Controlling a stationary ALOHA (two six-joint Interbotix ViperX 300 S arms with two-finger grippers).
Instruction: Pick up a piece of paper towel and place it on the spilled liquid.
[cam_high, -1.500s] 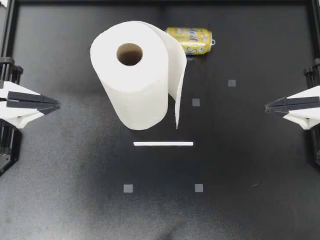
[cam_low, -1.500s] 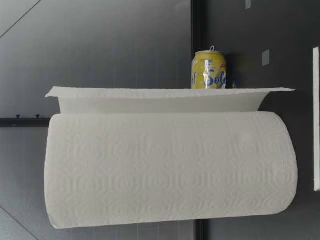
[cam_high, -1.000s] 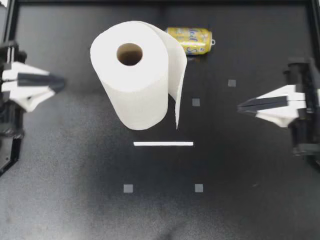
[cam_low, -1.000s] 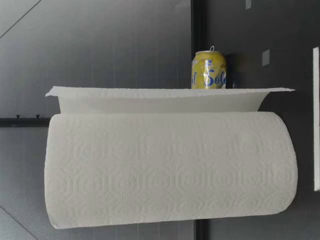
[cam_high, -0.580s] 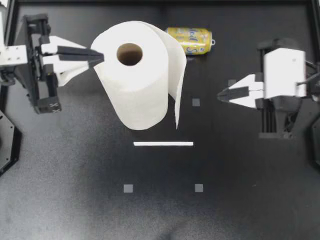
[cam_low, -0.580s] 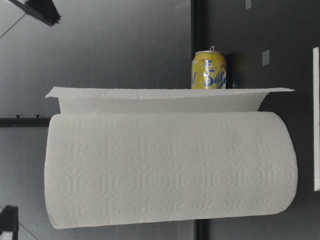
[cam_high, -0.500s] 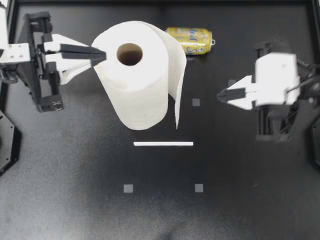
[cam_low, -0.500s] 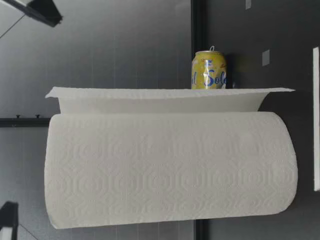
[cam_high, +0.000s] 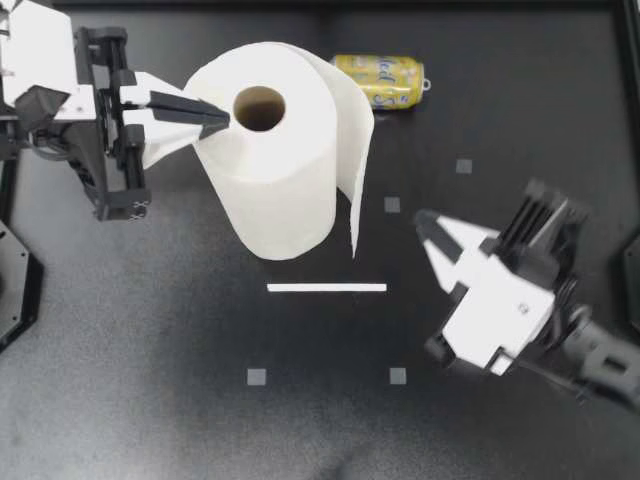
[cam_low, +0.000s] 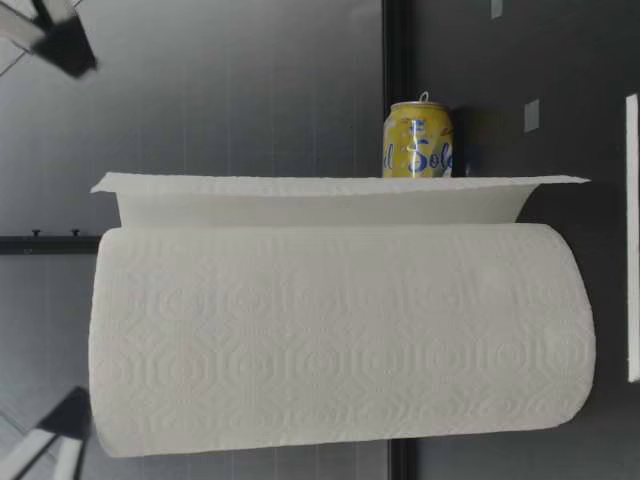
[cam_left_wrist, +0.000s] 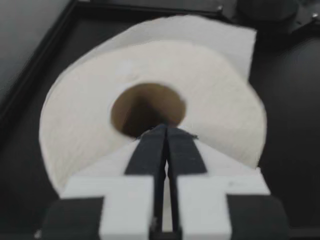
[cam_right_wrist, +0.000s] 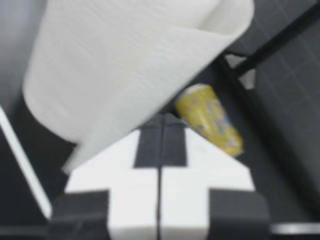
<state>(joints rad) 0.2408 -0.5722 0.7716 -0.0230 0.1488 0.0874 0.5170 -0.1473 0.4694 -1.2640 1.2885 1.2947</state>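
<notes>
A white paper towel roll (cam_high: 265, 170) stands upright in the middle of the black table, with a loose sheet (cam_high: 357, 150) hanging off its right side. My left gripper (cam_high: 222, 118) is shut, its tips over the roll's top rim beside the core hole (cam_left_wrist: 147, 107). My right gripper (cam_high: 420, 218) is shut too, angled toward the loose sheet from the front right, a short way from it. In the right wrist view the roll (cam_right_wrist: 115, 65) and the yellow can (cam_right_wrist: 210, 120) lie ahead of the tips (cam_right_wrist: 162, 117). I can make out no liquid on the table.
The yellow can (cam_high: 380, 80) lies on its side behind the roll. A thin white strip (cam_high: 326, 288) lies in front of the roll. Small grey squares (cam_high: 392, 205) mark the table. The black frame rail (cam_high: 320, 5) runs along the back.
My left gripper has moved in from the table's left edge to the roll's top. My right arm has swung forward and turned its gripper toward the loose sheet.
</notes>
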